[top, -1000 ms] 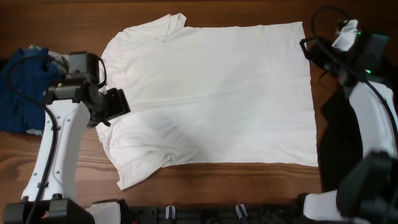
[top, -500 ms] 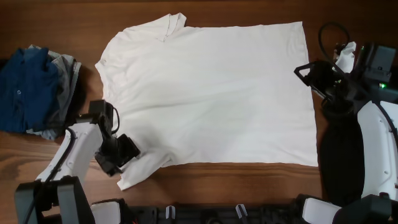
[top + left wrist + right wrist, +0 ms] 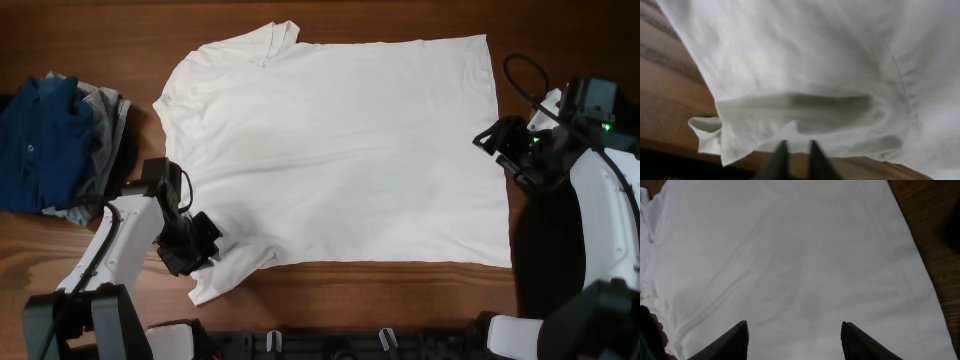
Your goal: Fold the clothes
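At the near left corner of the surface point(image 3: 400, 285), the left end effector point(image 3: 797, 146) is sitting at the hem of the near sleeve point(image 3: 790, 107) of the T-shirt point(image 3: 350, 150). Its fingers are drawn almost together, and I am not able to tell whether cloth is caught between them. The sleeve is lying rumpled, its opening gaping a little and one corner curling onto the wood.

Beyond it, the T-shirt is lying spread flat across the middle of the surface, plain white side up, with the collar at the left edge and a long straight edge toward the right.

I am judging it light, limp and quick to wrinkle. It will be sagging from any single pinch, so I am favouring holds at the sleeve hem, shoulder and corners, not mid-cloth.

At that straight right edge, the right end effector point(image 3: 794, 330) is standing over the cloth, fingers spread wide, nothing between them.

Obstacles:
- a pile of blue and grey garments point(image 3: 50, 140) is lying near the shirt's left edge
- a dark cloth point(image 3: 545, 240) is lying just beside the right edge, under the right arm

Either could be snagging a sweeping fold.
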Tool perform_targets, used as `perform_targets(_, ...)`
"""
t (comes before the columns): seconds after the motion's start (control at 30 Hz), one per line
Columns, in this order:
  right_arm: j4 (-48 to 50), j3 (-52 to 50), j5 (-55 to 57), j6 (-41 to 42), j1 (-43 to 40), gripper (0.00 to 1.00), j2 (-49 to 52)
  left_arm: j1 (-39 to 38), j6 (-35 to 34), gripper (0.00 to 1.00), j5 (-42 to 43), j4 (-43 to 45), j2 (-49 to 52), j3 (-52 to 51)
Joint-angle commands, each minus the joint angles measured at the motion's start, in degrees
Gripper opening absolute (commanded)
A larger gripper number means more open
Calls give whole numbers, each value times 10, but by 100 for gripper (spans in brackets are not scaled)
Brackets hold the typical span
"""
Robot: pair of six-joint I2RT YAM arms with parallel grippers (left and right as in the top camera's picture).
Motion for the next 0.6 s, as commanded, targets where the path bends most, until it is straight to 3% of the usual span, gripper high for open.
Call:
perform_targets(0.0,-3,-7,10,-7,3,59,35,-8,20,46,23,-21,2,4)
perform_targets(0.03,-1,-7,6,-7,3,59,40,-16,19,53,22,-17,2,0)
perform_targets(0.13,2,-7,2,-7,3,59,43,-49,-19,58,15,25,2,-29)
perform_targets(0.33,7,-7,2,-7,3,59,43,-66,-69,55,4,75,3,-59)
perform_targets(0.4,10,-7,2,-7,3,60,43,-66,-81,42,9,80,3,-59)
perform_targets(0.47,10,-7,2,-7,3,60,43,-66,-82,13,9,85,3,-59)
perform_targets(0.5,10,-7,3,-7,3,60,43,-66,-82,4,11,85,3,-59)
perform_targets(0.57,5,-7,2,-7,3,60,43,-65,-81,4,28,81,3,-57)
